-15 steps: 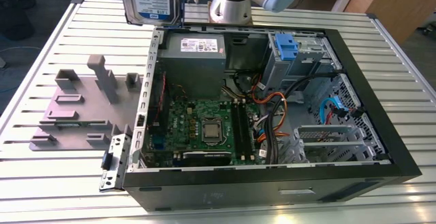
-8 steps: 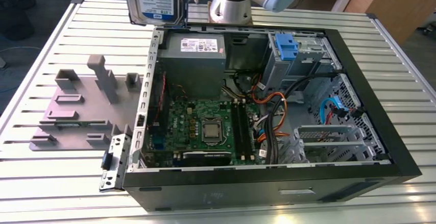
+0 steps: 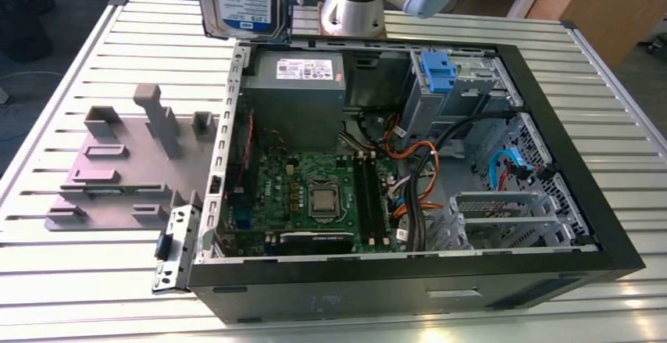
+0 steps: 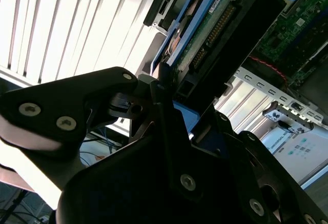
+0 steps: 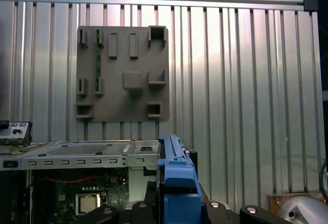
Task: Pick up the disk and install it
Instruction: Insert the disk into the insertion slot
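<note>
- The pincer (image 4: pixel 184 93) is seen nearest in the second wrist view, closed tight on the disk (image 4: pixel 205 39), which is gripped from both sides.
- One blue rail (image 5: pixel 177 180) of the disk is seen edge-on in the first wrist view, held between the black parts of the pincer.
- In the exterior view the disk is held up in the air with its labelled face turned to the camera, above the far end of the counter (image 3: pixel 62 280) and just beside the arm (image 3: pixel 360 3).
- Below the disk, an open computer case (image 3: pixel 417 288) is laid on its side on the counter, with its inside exposed.
- Within the case, a green circuit board (image 3: pixel 312 194) is seen towards the near side, with a bundle of cables (image 3: pixel 417 171) beside it.
- Farther in, a grey power box (image 3: pixel 295 85) is set against the far wall of the case, and a blue bracket (image 3: pixel 438 69) is seen to the exterior view's right of it.
- A grey stand (image 3: pixel 136 163) with upright posts is placed on the counter just beside the case, on the exterior view's left.
- The counter is made of ribbed metal slats, and both the case and the stand rest on it.
</note>
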Robot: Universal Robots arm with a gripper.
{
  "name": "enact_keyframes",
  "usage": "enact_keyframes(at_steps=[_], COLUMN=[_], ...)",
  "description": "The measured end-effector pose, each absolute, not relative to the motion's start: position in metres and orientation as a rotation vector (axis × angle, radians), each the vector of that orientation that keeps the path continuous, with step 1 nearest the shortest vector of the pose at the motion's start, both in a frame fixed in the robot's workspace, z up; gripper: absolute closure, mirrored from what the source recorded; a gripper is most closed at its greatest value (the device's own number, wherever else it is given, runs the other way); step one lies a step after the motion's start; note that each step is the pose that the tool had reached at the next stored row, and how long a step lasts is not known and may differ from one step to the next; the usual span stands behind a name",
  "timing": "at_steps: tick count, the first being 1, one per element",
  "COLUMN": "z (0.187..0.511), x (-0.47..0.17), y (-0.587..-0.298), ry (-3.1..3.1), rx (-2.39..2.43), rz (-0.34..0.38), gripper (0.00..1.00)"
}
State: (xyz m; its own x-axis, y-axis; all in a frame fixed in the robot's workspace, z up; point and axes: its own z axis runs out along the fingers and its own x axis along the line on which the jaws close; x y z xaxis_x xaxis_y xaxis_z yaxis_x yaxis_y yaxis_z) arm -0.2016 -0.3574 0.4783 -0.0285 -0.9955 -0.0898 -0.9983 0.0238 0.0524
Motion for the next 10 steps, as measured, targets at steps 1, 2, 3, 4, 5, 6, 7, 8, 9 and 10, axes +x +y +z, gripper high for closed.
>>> enact_keyframes(at_steps=[1, 2, 3, 4, 5, 6, 7, 8, 9, 10], z=[0.4783, 0.4783, 0.4783, 0.4783, 0.4783, 0.4783, 0.4783, 0.4783, 0.4783, 0.4783], x=[-0.2008, -0.1999, -0.1991, -0.1983, -0.1975, -0.1967, -0.1959, -0.1951, -0.1942, -0.1934], y=[-0.3574, -0.3574, -0.3574, -0.3574, -0.3574, -0.3574, -0.3574, -0.3574, -0.3574, -0.3574], ry=[2.228, 2.228, 2.228, 2.228, 2.228, 2.228, 2.228, 2.228, 2.228, 2.228], rx=[-2.170, -2.170, -2.170, -2.170, -2.170, -2.170, -2.170, -2.170, -2.170, -2.170], rz=[0.156, 0.156, 0.156, 0.156, 0.156, 0.156, 0.156, 0.156, 0.156, 0.156], gripper=[0.63, 0.63, 0.63, 0.63, 0.63, 0.63, 0.63, 0.63, 0.63, 0.63])
